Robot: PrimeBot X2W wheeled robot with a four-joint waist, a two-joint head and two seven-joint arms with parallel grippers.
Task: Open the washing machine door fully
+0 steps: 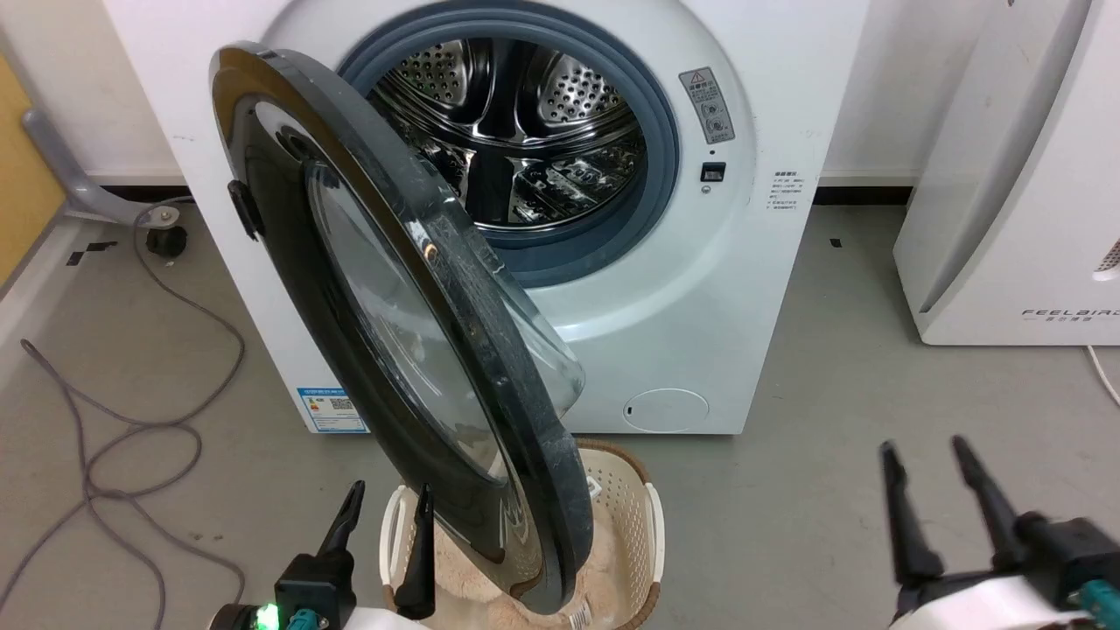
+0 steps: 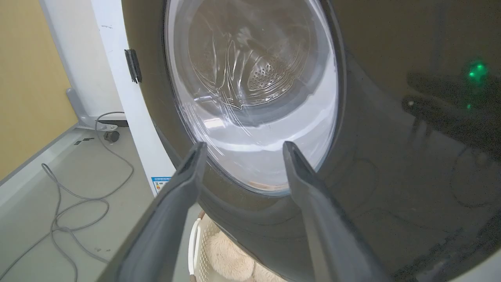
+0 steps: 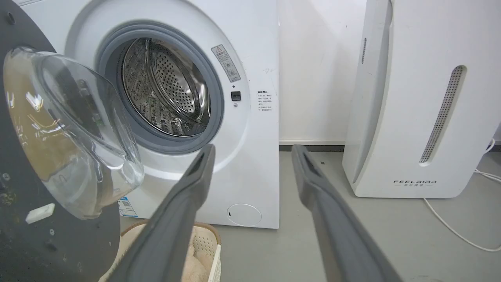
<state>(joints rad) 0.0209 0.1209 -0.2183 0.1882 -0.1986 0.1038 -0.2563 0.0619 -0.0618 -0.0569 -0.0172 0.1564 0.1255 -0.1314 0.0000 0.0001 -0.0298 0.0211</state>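
Left gripper [image 1: 391,490] sits open and empty just beside the washing machine door [image 1: 394,341]; right gripper [image 1: 923,446] is open and empty too; the door hangs half open over a basket [image 1: 652,525]

I count one washing machine [image 1: 700,289], one door [image 1: 394,332], one basket [image 1: 654,525], one FEELBIRD appliance [image 1: 1006,219], one grey cable [image 1: 131,429], one white cable [image 1: 1104,372], plus left gripper [image 1: 391,486] and right gripper [image 1: 924,444], two fingers [image 1: 901,516] each.

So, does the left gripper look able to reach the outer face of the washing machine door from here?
Probably yes. The left gripper is open and points at the glossy outer face of the washing machine door, with nothing between them. The laundry basket sits lower, under the door's bottom edge.
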